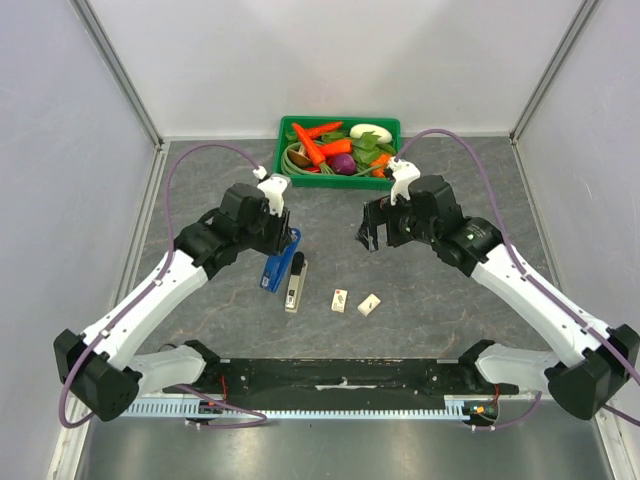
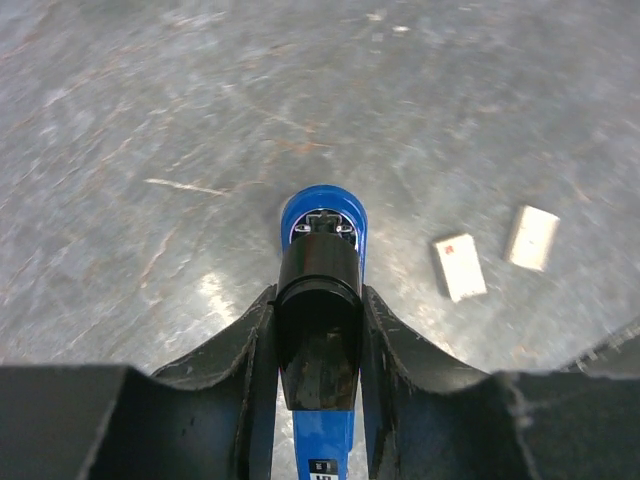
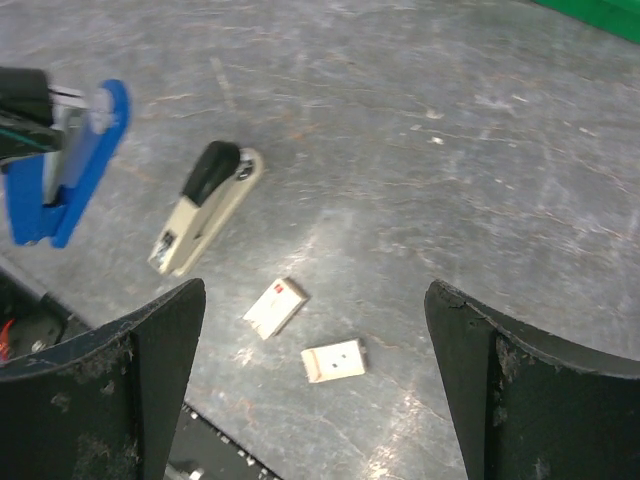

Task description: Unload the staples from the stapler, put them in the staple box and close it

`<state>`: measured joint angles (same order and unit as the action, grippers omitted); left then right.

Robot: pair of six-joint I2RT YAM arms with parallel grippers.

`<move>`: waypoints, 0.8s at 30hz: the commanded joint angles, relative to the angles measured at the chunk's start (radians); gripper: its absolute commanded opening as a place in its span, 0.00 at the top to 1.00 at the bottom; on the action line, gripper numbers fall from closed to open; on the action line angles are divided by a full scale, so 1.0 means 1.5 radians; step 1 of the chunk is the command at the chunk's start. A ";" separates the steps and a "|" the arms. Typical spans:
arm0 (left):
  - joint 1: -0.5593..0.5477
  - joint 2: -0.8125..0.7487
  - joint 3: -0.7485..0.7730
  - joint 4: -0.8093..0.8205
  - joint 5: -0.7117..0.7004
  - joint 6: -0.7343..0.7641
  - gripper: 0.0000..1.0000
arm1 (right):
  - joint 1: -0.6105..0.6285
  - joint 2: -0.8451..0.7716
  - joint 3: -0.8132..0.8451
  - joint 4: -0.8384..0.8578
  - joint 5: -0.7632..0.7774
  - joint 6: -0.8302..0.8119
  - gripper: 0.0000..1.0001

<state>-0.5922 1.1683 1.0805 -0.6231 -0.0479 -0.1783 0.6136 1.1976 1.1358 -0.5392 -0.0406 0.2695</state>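
Grey mottled tabletop (image 1: pixel 330 215) fills the middle, scuffed and scratched, catching a pale sheen from soft, even light overhead. Plain white panels close it in: back wall (image 1: pixel 330 60) at the far side, left wall (image 1: pixel 60 150), right wall (image 1: pixel 600 130). Two aluminium posts, left post (image 1: pixel 120 70) and right post (image 1: pixel 553 65), slant up from the far corners. Along the near edge runs a black strip (image 1: pixel 340 375), then a white slotted duct (image 1: pixel 330 410), then dull metal sheet (image 1: pixel 330 450).
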 commanded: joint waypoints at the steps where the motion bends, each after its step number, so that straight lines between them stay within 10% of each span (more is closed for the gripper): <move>1: -0.007 -0.042 0.043 -0.024 0.207 0.098 0.98 | 0.014 -0.051 0.025 0.031 -0.162 -0.049 0.02; 14: -0.014 -0.095 0.021 -0.015 0.639 0.179 0.98 | 0.127 -0.083 0.055 -0.036 -0.396 -0.200 0.02; 24: -0.027 -0.110 -0.006 0.015 0.731 0.183 0.98 | 0.193 -0.052 0.066 -0.028 -0.394 -0.212 0.02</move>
<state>-0.6254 1.0214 1.0725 -0.6724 0.9310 0.0692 0.8799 1.0992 1.1946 -0.5922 -0.6140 -0.0311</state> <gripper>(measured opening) 0.385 0.982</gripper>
